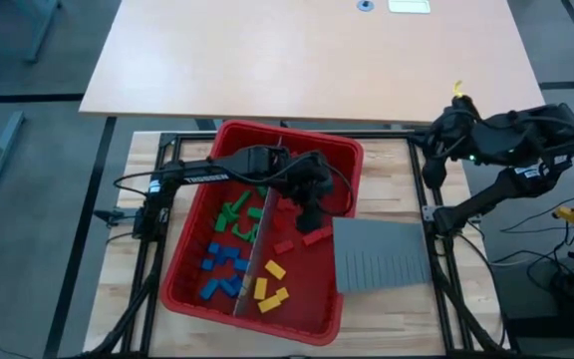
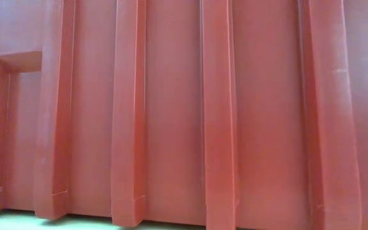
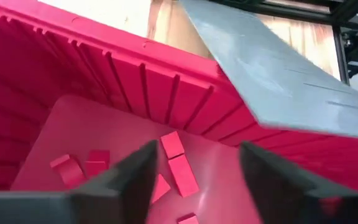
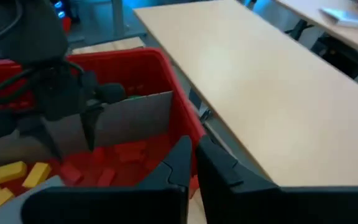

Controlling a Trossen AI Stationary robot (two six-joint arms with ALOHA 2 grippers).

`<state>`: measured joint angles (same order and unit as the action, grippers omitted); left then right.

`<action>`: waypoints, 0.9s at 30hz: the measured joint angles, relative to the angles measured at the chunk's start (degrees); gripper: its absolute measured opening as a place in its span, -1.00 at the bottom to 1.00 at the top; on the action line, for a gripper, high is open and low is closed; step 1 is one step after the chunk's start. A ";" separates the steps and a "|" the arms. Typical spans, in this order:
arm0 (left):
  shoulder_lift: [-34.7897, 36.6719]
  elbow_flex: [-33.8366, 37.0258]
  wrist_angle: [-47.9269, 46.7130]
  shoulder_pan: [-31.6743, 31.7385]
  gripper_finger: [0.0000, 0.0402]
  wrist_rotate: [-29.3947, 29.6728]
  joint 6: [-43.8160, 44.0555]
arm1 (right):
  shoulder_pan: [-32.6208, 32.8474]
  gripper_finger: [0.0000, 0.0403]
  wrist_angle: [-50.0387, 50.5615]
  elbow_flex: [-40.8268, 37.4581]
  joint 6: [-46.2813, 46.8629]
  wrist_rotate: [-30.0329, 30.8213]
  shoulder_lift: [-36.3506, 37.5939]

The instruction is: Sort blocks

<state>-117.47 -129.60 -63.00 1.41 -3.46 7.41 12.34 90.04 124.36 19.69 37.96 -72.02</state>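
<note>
Right now the left gripper [image 3: 194, 180] hangs inside the red bin [image 1: 342, 160], its fingers spread apart and empty, just above a handful of red blocks [image 3: 183, 175] lying on the bin floor near the wall. Seemingly the step in hand is lining up on one red block for a pick; the next move would call for lowering so the fingers straddle it across its short sides, then closing. That block lies flat, its long axis running roughly between the two fingers and slanting slightly toward the wall. Elsewhere in the bin, past a grey divider [image 1: 255, 261], green blocks and blue blocks lie in loose groups, and yellow blocks lie on the same side as the red ones. A grey slotted panel [image 1: 382, 254] leans over the bin's rim. Well clear of the bin, the right gripper [image 4: 192, 163] waits with its fingers together.
</note>
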 joint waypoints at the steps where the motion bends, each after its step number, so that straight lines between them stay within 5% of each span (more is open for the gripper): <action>1: 0.00 0.00 0.00 -0.02 -0.12 0.00 -0.48 | 0.00 -0.98 0.01 -0.05 0.02 -0.84 -0.11; 6: -0.05 0.00 1.08 0.00 -0.91 0.02 -3.43 | 0.00 -0.99 -0.07 -0.25 1.59 -2.91 -0.85; 12: -0.47 0.00 6.55 -0.09 -1.00 -0.28 -9.80 | 0.00 -1.00 -0.05 -0.27 2.25 -3.64 -0.87; 27: -1.77 0.64 8.02 -0.57 -1.00 -7.11 -9.92 | 0.00 -1.00 -0.03 -0.29 2.43 -3.43 -0.88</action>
<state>-119.24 -128.97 -54.99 0.84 -10.58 -2.51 12.34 90.02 124.07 22.11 34.52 -72.90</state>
